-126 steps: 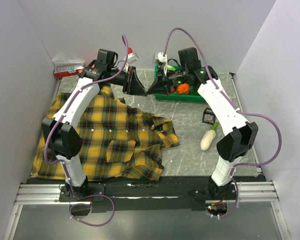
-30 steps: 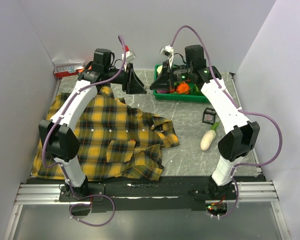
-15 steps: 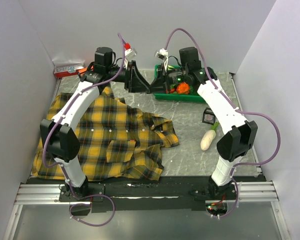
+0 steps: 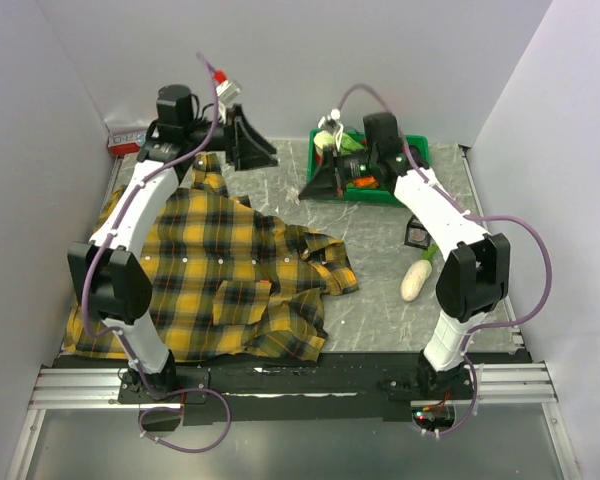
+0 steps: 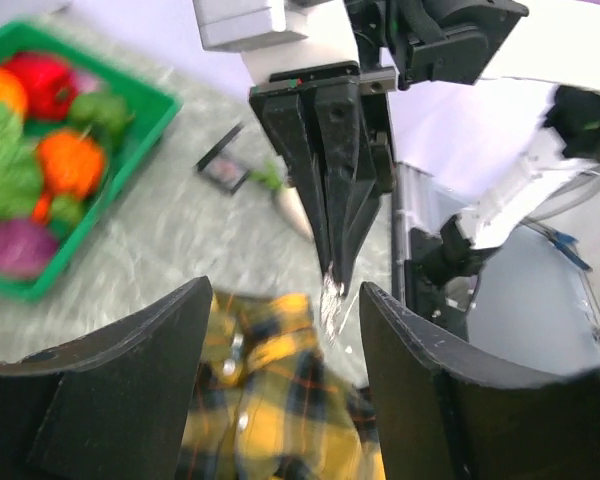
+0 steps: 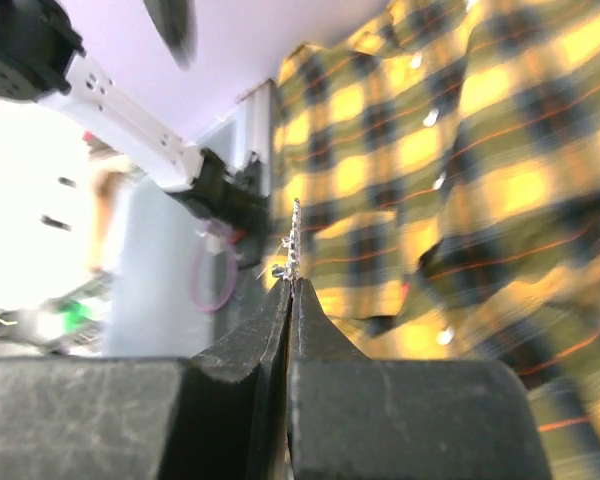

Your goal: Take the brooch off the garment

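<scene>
The garment [image 4: 210,270], a yellow-and-black plaid shirt, lies spread over the left half of the table. It also fills the background of the right wrist view [image 6: 460,150]. My right gripper [image 4: 304,193] hangs above the table beyond the shirt's collar, shut on the brooch [image 6: 295,240]. The brooch is a thin silvery piece sticking out of the fingertips. The left wrist view shows that gripper [image 5: 338,270] pinching the glinting brooch [image 5: 332,295], clear of the shirt [image 5: 270,400]. My left gripper [image 4: 272,160] is at the back left, open and empty [image 5: 283,305].
A green tray [image 4: 380,197] of toy vegetables stands at the back right, just behind the right gripper. A white radish [image 4: 416,277] and a small black square object [image 4: 418,233] lie to the right. A red-and-white box [image 4: 130,138] sits at the back left corner.
The two grippers were together at the back middle. The left one has pulled away to the left and opened wider. The right one has dropped slightly toward the table, still pinching the brooch.
</scene>
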`<action>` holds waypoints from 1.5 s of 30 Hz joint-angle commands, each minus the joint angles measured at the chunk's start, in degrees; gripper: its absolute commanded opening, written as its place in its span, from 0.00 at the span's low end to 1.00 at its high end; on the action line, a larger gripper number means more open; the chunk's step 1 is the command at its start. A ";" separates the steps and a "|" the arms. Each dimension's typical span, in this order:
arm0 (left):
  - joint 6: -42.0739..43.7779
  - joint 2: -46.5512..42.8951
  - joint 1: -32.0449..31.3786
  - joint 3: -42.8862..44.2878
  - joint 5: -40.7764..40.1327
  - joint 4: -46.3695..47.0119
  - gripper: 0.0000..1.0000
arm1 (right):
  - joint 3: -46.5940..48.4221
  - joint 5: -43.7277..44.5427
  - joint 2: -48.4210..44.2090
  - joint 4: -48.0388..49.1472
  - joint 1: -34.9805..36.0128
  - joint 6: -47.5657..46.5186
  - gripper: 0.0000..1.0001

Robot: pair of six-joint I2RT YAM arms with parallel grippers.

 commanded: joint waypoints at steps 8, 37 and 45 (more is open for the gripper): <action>8.01 -11.62 -3.19 -31.54 -3.89 -3.10 0.75 | -21.68 -8.04 0.26 17.38 1.96 19.31 0.00; 9.74 -4.25 -7.86 -34.11 2.79 -3.16 0.59 | -23.63 -3.74 0.88 18.62 4.86 17.04 0.00; 13.27 -3.89 -8.03 -32.79 -0.19 -6.69 0.52 | -22.84 -3.65 1.50 19.06 4.86 17.74 0.00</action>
